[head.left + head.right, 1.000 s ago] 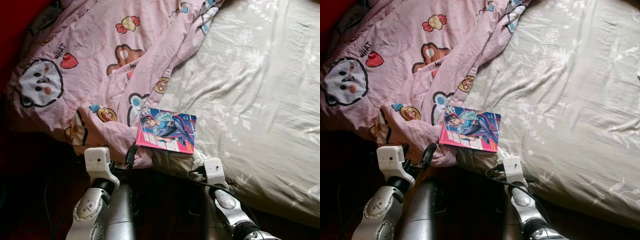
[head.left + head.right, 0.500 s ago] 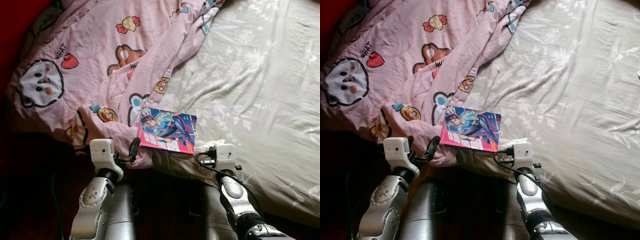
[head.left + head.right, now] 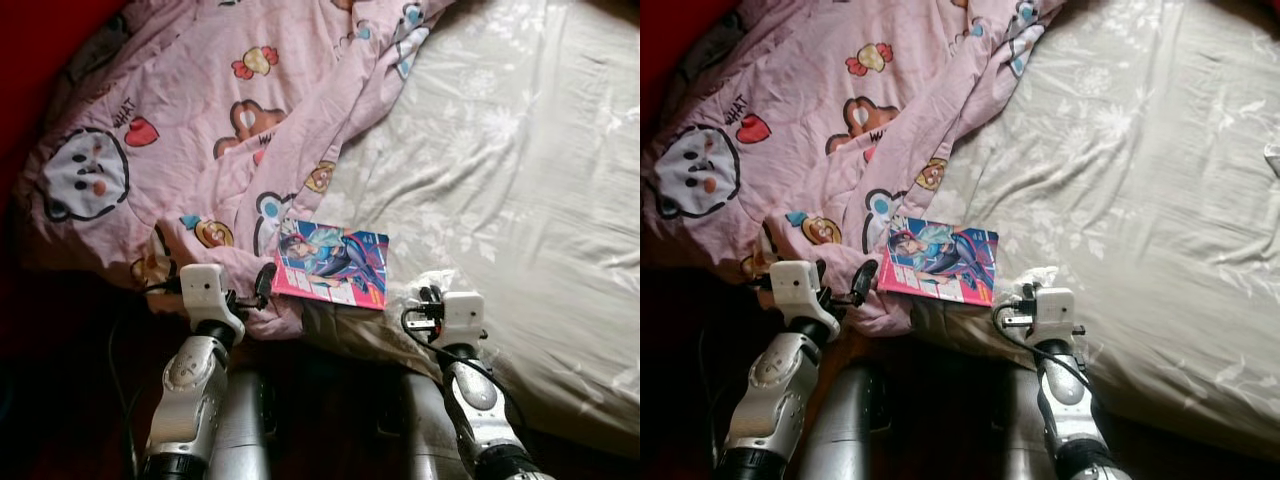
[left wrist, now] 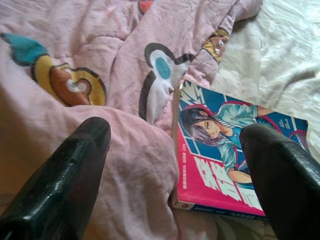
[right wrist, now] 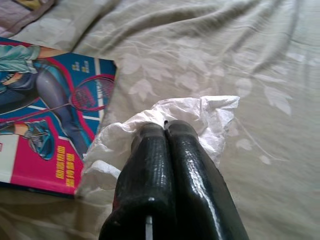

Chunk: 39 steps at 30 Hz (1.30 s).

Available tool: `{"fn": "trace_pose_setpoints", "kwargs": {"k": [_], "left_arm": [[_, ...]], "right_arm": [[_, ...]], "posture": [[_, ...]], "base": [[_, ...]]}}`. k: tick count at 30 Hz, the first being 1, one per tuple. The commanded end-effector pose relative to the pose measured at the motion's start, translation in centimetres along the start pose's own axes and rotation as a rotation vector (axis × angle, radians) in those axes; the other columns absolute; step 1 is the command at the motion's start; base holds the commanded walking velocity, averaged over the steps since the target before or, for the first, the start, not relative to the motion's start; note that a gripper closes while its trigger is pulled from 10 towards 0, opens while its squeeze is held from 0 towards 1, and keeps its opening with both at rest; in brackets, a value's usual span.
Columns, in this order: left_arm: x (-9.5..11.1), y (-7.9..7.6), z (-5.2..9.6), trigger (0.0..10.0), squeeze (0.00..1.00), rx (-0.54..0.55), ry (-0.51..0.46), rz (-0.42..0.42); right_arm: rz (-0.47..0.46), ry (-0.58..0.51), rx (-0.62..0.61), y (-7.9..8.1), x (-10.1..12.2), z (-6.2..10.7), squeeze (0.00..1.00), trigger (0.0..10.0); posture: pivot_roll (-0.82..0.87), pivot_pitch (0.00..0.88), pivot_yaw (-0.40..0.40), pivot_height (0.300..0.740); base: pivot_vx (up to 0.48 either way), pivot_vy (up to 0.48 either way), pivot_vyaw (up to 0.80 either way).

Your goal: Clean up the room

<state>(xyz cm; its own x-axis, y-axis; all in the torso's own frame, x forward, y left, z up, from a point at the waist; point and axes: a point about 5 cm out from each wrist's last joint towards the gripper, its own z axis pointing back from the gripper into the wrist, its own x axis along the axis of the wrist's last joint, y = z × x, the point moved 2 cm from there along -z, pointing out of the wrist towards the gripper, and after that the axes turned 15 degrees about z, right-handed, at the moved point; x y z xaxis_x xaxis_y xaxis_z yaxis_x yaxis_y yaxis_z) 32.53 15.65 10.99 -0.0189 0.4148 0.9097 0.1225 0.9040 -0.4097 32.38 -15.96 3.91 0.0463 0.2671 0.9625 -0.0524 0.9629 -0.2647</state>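
Observation:
A comic book (image 3: 332, 263) with a pink and blue cover lies flat at the bed's near edge, partly on the pink cartoon blanket (image 3: 200, 130). My left gripper (image 4: 177, 135) is open, its fingers (image 4: 82, 165) wide apart low over the blanket fold, just left of the comic book (image 4: 225, 150). My right gripper (image 5: 165, 131) is shut on a crumpled white tissue (image 5: 200, 117) and is held above the sheet just right of the book. The same white tissue (image 3: 415, 292) pokes out beside my right wrist.
A pale floral sheet (image 3: 520, 180) covers the right half of the bed. The pink blanket is bunched over the left half and hangs over the near edge. Dark floor (image 3: 60, 400) lies below the bed edge, around my arms.
My right gripper has risen above the sheet beside the book, and the tissue now shows at its tips. The left gripper edged toward the book.

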Motion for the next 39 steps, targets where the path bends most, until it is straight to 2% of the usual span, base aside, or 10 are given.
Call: {"fn": "trace_pose_setpoints", "kwargs": {"k": [1, 10, 11, 12, 20, 30, 33, 36, 39], "left_arm": [[-1.0, 0.9, 0.6, 10.0, 0.00, 0.029, 0.029, 0.009], [-1.1, 1.2, 0.0, 10.0, 0.00, 0.020, 0.015, 0.006], [-1.2, 1.3, 0.0, 10.0, 0.00, 0.022, 0.015, 0.006], [-1.3, 1.4, 0.1, 10.0, 0.00, 0.024, 0.017, 0.006], [-2.2, 1.7, 0.6, 10.0, 0.00, 0.037, 0.031, 0.008], [-3.4, 2.0, 0.6, 10.0, 0.00, 0.048, 0.060, 0.003], [-3.8, 2.6, 0.9, 10.0, 0.00, 0.068, 0.074, -0.003], [-4.0, 4.3, 1.6, 10.0, 0.00, 0.108, 0.098, -0.021], [-4.4, 5.6, 2.1, 10.0, 0.00, 0.141, 0.126, -0.037]], "right_arm": [[-0.015, 0.033, -0.018, -0.3, -1.1, 0.9, 0.00, 0.0], [-0.048, -0.095, -0.084, -2.1, 1.5, 0.6, 0.00, 0.0], [-0.049, -0.097, -0.078, -2.0, 1.5, 0.7, 0.00, 1.5], [-0.047, -0.093, -0.076, -2.0, 1.4, 0.8, 0.00, 10.0], [-0.073, -0.049, -0.064, -1.8, 0.5, 1.2, 0.00, 10.0], [-0.087, -0.006, -0.062, -1.6, 0.1, 1.0, 0.00, 10.0], [-0.088, 0.003, -0.061, -1.6, -0.2, 1.1, 0.00, 10.0], [-0.096, 0.007, -0.069, -1.7, -0.4, 1.3, 0.00, 10.0], [-0.096, 0.007, -0.070, -1.7, -0.4, 1.2, 0.00, 10.0]], "posture": [[0.04, 0.319, -0.014, 0.645], [0.02, 0.283, -0.014, 0.645], [0.01, 0.279, -0.015, 0.645], [0.01, 0.275, -0.016, 0.645], [0.00, 0.257, -0.018, 0.645], [0.00, 0.211, -0.015, 0.700], [0.01, 0.194, -0.013, 0.710], [0.01, 0.168, -0.007, 0.735], [0.02, 0.152, -0.003, 0.740]], "base": [[0.000, 0.000, 0.00], [0.000, 0.000, 0.00], [0.000, 0.000, 0.00], [0.000, 0.000, 0.00], [0.000, 0.000, 0.00], [0.000, 0.000, 0.00], [0.000, 0.000, 0.00], [0.000, 0.000, 0.00], [0.000, 0.000, 0.00]]}}
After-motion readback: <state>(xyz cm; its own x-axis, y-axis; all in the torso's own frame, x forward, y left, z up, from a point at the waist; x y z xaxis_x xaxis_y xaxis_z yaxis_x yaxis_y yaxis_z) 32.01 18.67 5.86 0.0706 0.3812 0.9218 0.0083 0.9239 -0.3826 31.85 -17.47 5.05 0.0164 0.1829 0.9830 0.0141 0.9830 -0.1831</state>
